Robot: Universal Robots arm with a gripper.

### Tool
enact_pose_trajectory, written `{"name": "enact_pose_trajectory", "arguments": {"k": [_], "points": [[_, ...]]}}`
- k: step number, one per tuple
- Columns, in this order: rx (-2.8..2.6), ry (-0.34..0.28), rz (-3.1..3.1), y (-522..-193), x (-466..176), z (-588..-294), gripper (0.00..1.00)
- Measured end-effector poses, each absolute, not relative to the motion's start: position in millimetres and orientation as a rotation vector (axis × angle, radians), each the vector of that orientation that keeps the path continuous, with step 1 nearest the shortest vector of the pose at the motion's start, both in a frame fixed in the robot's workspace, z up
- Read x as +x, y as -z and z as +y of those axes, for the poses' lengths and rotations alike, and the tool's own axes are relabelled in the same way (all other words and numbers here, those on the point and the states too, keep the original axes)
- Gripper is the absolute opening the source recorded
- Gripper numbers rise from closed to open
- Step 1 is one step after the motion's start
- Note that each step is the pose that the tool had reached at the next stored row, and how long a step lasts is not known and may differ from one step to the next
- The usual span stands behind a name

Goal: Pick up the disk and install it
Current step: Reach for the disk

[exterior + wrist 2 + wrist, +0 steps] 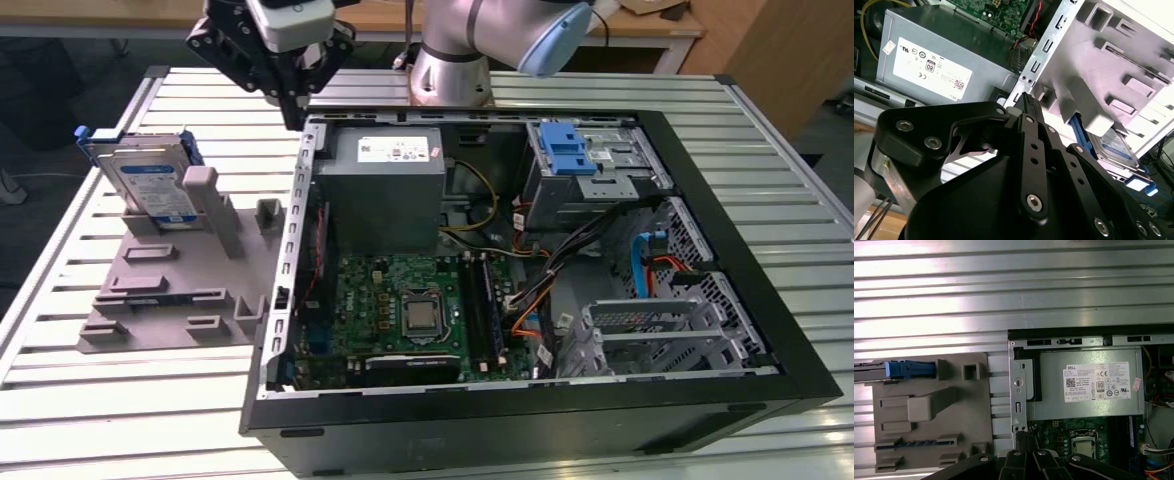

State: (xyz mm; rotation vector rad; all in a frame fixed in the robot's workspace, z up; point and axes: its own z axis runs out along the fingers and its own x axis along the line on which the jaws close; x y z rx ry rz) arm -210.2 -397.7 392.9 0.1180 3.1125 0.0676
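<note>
Gripper (295,112) hangs over the back corner of the open computer case (534,425). Its fingertips point down just above the case's metal side rail (296,230) on the exterior view's left. I read the fingers as pressed together with nothing between them. In the second wrist view the gripper (1026,102) tapers to one closed tip, and the first wrist view shows the gripper (1022,437) the same way.

The disk (144,180) is not in hand. It stands upright on edge in the grey fixture block (174,290), at the block's far end, with its blue caddy around it and the label facing the exterior camera. It is clear of the gripper, nothing touching it but the fixture.

In the first wrist view the disk (906,369) is edge-on, a thin strip with the blue caddy end seated in the fixture block (929,410). In the second wrist view the disk (1116,145) shows partly behind the fixture block (1114,60).

The fixture lies on the slatted aluminium table (107,400), just beside the case.

Inside the case, the grey power supply (380,200) sits right next to the gripper tip. It also shows in both wrist views, power supply (949,55) and (1089,385). The green motherboard (387,300) lies nearer the exterior camera than the supply. A drive cage with a blue latch (574,150) is in the far corner on the exterior view's right. The arm's base (447,70) stands behind the case.
</note>
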Motion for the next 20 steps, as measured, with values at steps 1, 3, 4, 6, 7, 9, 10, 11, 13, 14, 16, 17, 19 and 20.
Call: {"name": "enact_pose_trajectory", "arguments": {"k": [1,3,4,6,7,9,10,11,13,14,16,17,19,20], "points": [[0.118,-0.068,3.113,-392.9,-210.5,-397.7,0.11],[0.118,-0.068,3.112,-392.8,-211.2,-397.7,0.11],[0.118,-0.068,3.112,-392.9,-211.6,-397.7,0.11],[0.118,-0.068,3.113,-392.9,-212.2,-397.7,0.11],[0.118,-0.068,3.112,-392.8,-212.4,-397.6,0.11],[0.118,-0.068,3.112,-392.8,-212.9,-397.7,0.11],[0.118,-0.068,3.112,-392.8,-213.1,-397.7,0.11],[0.118,-0.068,3.112,-392.8,-213.3,-397.7,0.11],[0.118,-0.068,3.112,-392.8,-213.7,-397.7,0.11],[0.118,-0.068,3.113,-392.9,-213.9,-397.7,0.11],[0.118,-0.068,3.113,-392.9,-214.5,-397.7,0.11],[0.118,-0.068,3.113,-392.9,-214.7,-397.7,0.11],[0.118,-0.068,3.112,-392.8,-215.2,-397.7,0.11],[0.118,-0.068,3.113,-392.9,-215.4,-397.7,0.11]]}}
